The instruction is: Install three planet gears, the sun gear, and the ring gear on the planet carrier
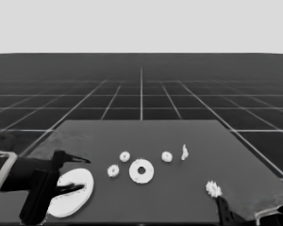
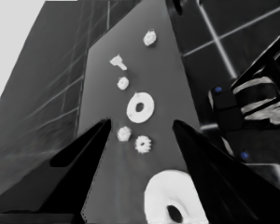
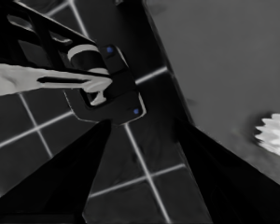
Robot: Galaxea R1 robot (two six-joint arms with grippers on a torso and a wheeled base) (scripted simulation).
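Currently:
Smaller round part (image 1: pixel 141 171): nothing is carried.
Larger round part (image 1: pixel 74 192): partly hidden under spread, empty left pincer (image 1: pixel 80 174).
Right pincer (image 3: pixel 140 154): parked, spread.

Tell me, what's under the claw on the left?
Under the left gripper lies the larger round part, flat on the table and not held; the fingers stand open above it. The arm covers its near-left edge.

Dim and flat, lit evenly. Brightest in the pale band (image 1: pixel 141 26) above the horizon and on the larger round part (image 1: pixel 78 203) just under the left gripper (image 1: pixel 85 174).
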